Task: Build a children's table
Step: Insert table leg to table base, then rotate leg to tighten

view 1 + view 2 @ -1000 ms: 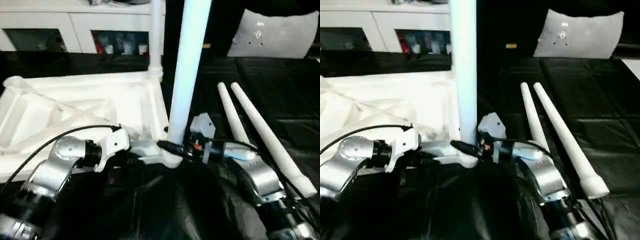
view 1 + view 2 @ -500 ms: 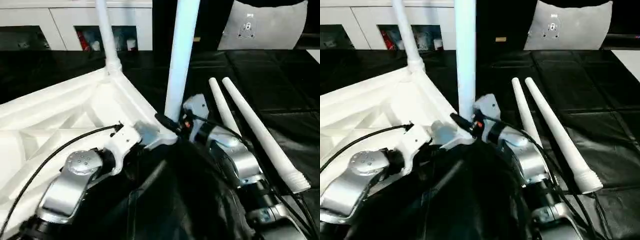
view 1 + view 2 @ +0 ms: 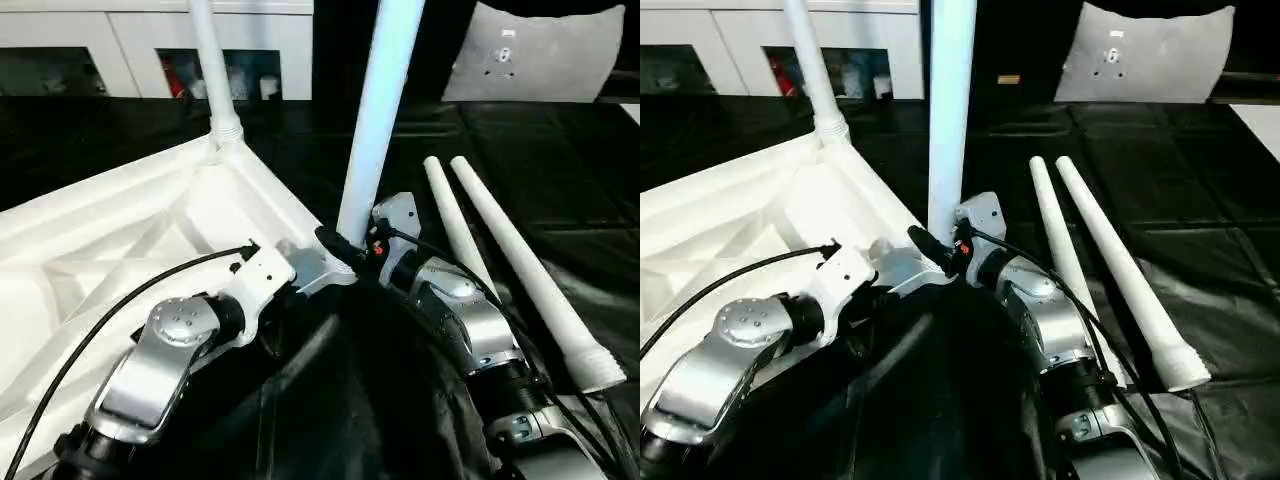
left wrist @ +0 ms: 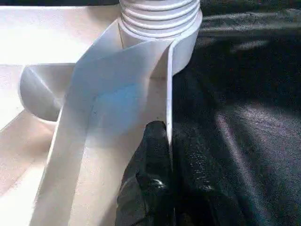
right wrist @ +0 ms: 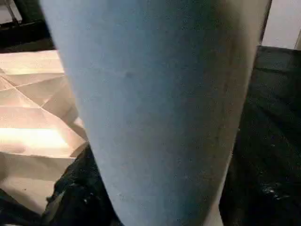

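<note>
Swinging of the table top is what changed over the last second: its far corner with the already fitted leg now sits further left, while the two loose legs on the right of the black floor covering barely shifted, so the top turned, not just the camera. Top lies upside down, ribs up, on the left side of the covering. Left end effector is pinched together on the top's rim just beside the near-right corner socket. Second leg stands upright in that socket, ridged base showing in the left wrist view. Right end effector sits at this leg's base; whether it grips the leg, cannot tell. Judgement: second leg being seated, top repositioned for that; two legs left, roughly halfway.
</note>
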You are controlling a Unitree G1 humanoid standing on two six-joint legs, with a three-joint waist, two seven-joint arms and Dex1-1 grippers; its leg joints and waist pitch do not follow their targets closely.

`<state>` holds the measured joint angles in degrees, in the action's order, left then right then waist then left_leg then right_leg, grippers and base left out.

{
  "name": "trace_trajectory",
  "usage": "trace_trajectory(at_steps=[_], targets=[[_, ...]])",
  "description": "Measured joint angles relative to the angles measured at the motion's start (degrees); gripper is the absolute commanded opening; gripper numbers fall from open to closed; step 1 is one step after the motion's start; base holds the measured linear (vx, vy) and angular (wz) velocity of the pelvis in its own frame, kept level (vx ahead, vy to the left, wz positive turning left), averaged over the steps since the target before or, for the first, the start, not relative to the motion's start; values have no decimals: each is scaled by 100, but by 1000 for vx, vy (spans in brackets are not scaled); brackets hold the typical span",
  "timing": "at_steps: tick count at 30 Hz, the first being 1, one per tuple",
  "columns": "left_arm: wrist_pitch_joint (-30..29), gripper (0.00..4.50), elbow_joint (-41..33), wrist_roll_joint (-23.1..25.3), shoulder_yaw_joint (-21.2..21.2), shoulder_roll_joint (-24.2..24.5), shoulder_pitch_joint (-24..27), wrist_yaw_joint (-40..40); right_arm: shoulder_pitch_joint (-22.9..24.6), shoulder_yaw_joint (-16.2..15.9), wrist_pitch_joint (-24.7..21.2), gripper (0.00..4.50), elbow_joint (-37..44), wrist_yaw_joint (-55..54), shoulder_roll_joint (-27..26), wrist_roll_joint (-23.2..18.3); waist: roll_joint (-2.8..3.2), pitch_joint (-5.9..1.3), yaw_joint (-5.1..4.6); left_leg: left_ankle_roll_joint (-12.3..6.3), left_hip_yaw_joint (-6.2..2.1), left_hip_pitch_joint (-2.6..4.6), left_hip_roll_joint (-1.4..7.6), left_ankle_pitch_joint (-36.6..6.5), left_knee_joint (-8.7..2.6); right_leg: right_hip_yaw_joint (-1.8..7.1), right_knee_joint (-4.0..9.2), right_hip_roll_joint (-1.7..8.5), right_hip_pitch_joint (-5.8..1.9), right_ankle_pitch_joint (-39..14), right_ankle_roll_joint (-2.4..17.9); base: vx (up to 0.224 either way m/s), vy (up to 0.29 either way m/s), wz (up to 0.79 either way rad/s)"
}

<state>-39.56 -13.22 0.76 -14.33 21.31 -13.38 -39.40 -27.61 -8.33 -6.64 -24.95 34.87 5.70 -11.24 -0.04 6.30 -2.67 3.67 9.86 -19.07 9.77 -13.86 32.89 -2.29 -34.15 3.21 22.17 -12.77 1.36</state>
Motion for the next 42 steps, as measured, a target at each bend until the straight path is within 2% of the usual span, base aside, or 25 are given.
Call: trace_trajectory(at_steps=[1, 5, 8, 12, 16, 18, 26, 31, 38, 42], targets=[[15, 0, 39, -7, -1, -3, -29, -16, 9, 3, -10, 311, -63, 2, 8, 19, 3, 2, 10, -1, 0, 0, 0, 3, 0, 0, 0, 0, 0, 2, 3, 0, 0, 0], [529, 0, 394, -106, -14, 54, -143, -220, 262, 88, 40, 356, -36, 103, 135, 19, 59, 28, 90, -18, 4, -3, 2, 17, 0, -1, -7, 1, 4, 5, 7, 0, 0, 0], [869, 0, 668, -195, 3, 123, -257, -456, 468, 73, 89, 378, 223, 346, 323, -6, 59, 30, 171, -23, 5, -17, 7, 28, -3, -7, -23, 0, 23, 4, 6, 0, 0, 0], [1449, 0, 973, -239, 38, 420, -349, -889, 794, 23, 177, 415, 617, 692, 570, -42, 62, 27, 187, -31, 8, -61, 7, 39, 3, -5, -50, 0, 75, 4, 6, 0, 0, 0], [1790, 0, 1286, -297, 42, 558, -501, -1215, 881, -15, 173, 443, 774, 955, 779, -55, 65, 26, 186, -35, 7, -100, 11, 41, 44, -5, -88, 2, 108, 2, 9, 0, 0, 0], [1914, 0, 1441, -328, 31, 592, -573, -1412, 967, -47, 146, 443, 943, 1258, 1117, -88, 77, 22, 224, -37, 7, -99, 11, 40, 57, -6, -92, 5, 108, 2, 9, 0, 0, 0], [2456, 0, 1922, -438, 19, 769, -731, -1924, 1019, -94, -198, 443, 1340, 2205, 1893, -262, 85, 23, 238, -40, 5, -102, 16, 42, 87, -7, -125, 5, 108, 4, 12, 0, 0, 0], [2538, 0, 1929, -518, -47, 841, -724, -2267, 937, -155, -212, 443, 1347, 2341, 1916, -260, 85, 23, 298, -41, 3, -99, 17, 42, 104, -9, -135, 6, 109, 4, 13, 0, 0, 0], [2596, 0, 1892, -583, -116, 908, -670, -2507, 601, -234, -284, 443, 1083, 2543, 1734, -291, 84, 23, 313, -43, 0, -101, 16, 41, 155, -6, -180, 14, 112, 5, 14, 0, 0, 0], [2630, 0, 1844, -611, -137, 955, -613, -2633, 567, -234, -411, 410, 1065, 2705, 1727, -409, 84, 23, 319, -41, 0, -101, 17, 42, 164, -3, -195, 14, 112, 6, 16, 0, 0, 0]])
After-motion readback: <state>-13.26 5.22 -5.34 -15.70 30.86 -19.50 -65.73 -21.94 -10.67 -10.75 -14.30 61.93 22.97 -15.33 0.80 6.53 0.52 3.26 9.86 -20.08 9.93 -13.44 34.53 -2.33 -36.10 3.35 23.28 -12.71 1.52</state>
